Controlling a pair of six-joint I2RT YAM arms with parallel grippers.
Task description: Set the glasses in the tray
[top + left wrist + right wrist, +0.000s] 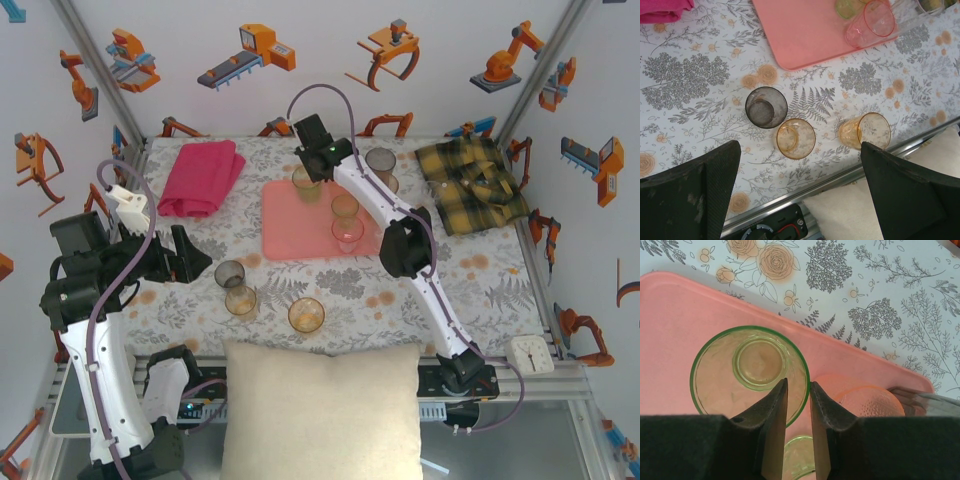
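The salmon-pink tray (290,225) lies mid-table. On it stand a green glass (747,370), an amber glass (345,208) and a pink glass (871,24). My right gripper (798,387) straddles the green glass's rim at the tray's far end, one finger inside and one outside, with a gap showing beside the wall, so it is open. On the table in front stand a grey glass (766,107) and two amber glasses (796,138) (865,131). My left gripper (800,195) hovers wide open above the table's left side, holding nothing. A grey glass (380,160) stands behind the tray.
A folded magenta towel (200,178) lies at the back left and a yellow plaid shirt (470,185) at the back right. A cream cushion (320,410) sits at the front edge between the arm bases. A small white clock (527,353) is at the front right.
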